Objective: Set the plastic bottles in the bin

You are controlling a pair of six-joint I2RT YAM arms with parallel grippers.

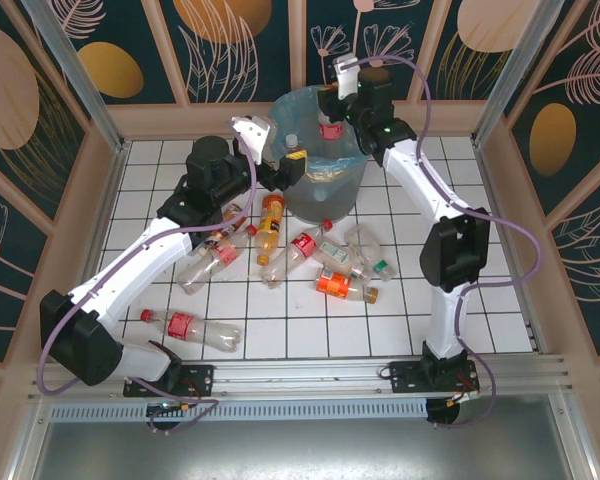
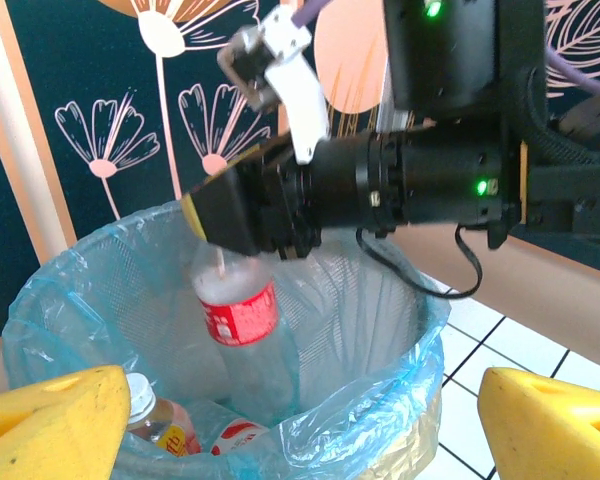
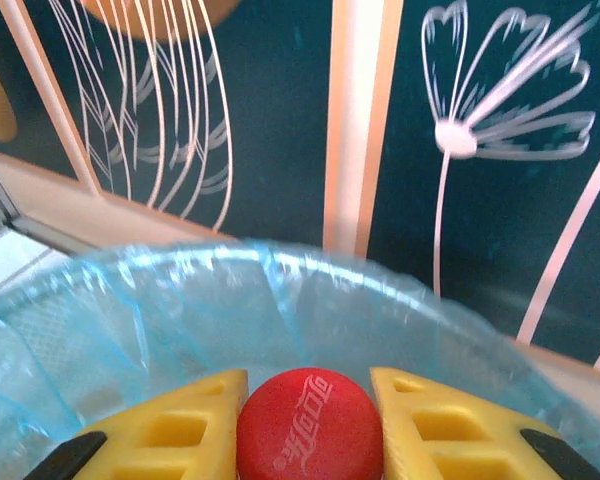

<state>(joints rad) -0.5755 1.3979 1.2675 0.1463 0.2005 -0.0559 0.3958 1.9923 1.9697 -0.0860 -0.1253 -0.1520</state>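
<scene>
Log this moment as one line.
right fingers shut on red-capped bottle over bin | left fingers open by bin rim | other bottles inside | loose bottles on table

White gridded worktop [image 1: 480, 300] is carrying the bin [image 1: 330, 200] far-centre; plastic bottles [image 1: 335, 285] are lying clustered before it, lone bottle [image 1: 192, 328] near-left.

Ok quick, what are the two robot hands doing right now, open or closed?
Left gripper: open, holding nothing.
Right gripper: closed on a red-capped bottle, above the bin.
</scene>
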